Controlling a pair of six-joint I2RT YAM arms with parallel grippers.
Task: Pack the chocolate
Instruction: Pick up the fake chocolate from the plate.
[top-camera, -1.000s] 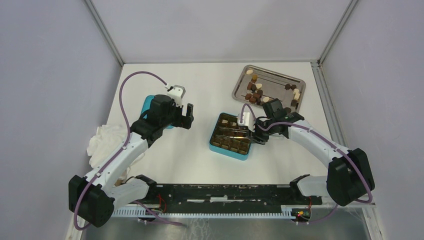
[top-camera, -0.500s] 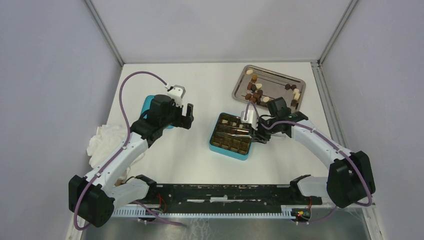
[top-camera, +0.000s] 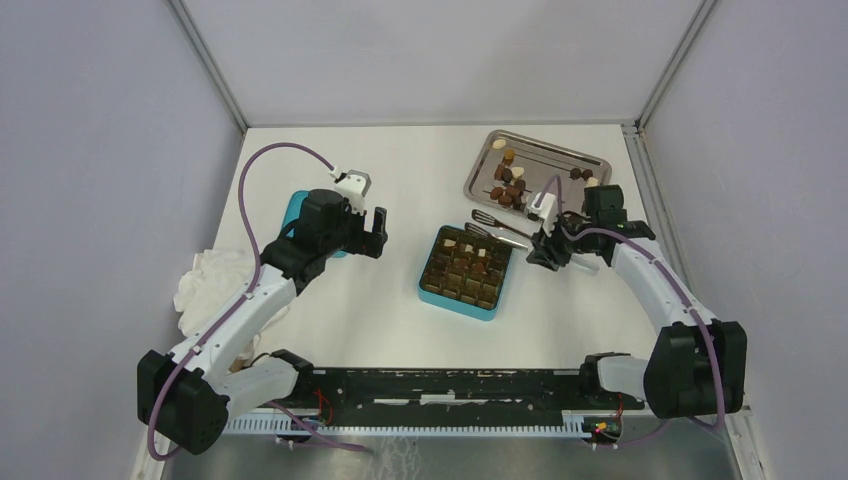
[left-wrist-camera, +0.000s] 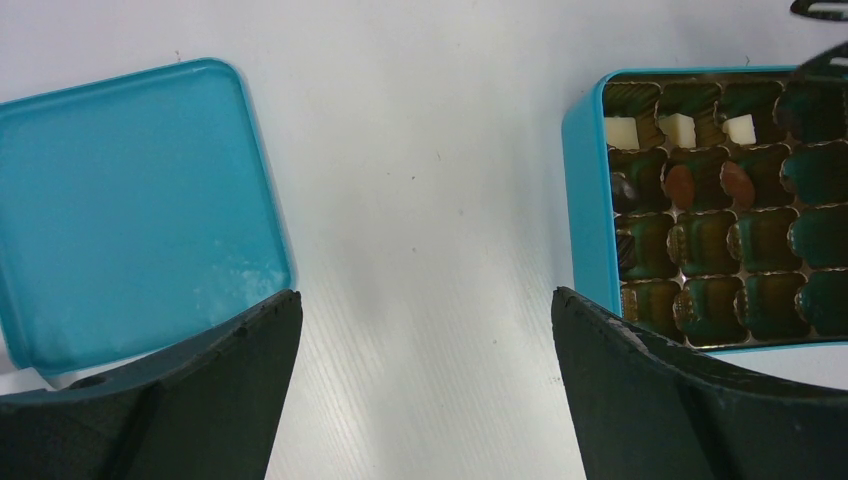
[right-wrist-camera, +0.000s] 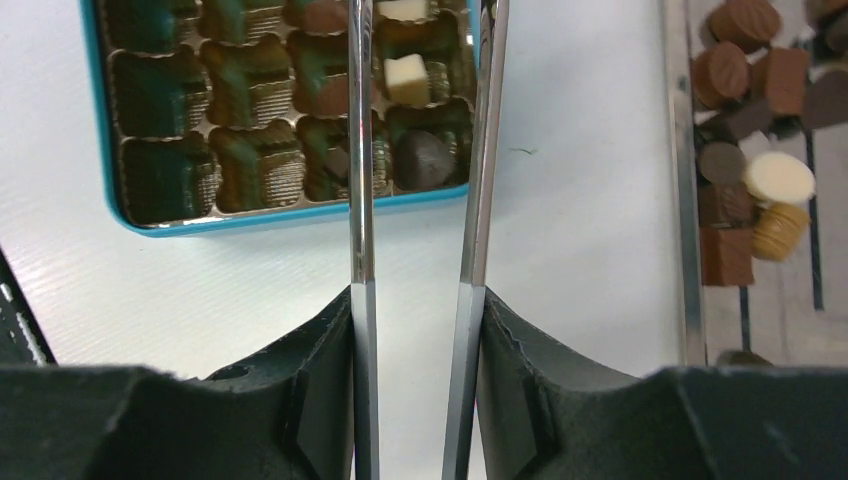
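The chocolate lies in two places. Several brown and cream pieces sit loose on the metal tray, and a few fill cells of the teal box. In the right wrist view a white piece and a dark piece rest in the box's insert. My right gripper is shut on the long metal tweezers, between box and tray. The tweezer tips run out of the wrist view. My left gripper hangs open over bare table, left of the box.
The teal lid lies flat at the left, partly under my left arm. A crumpled white cloth sits near the table's left edge. The tray's rim runs just behind the tweezers. Grey walls enclose the table.
My right arm has swung right and back, carrying the tweezers from over the box's cells to beside its far right corner, near the tray. The left arm has not moved.
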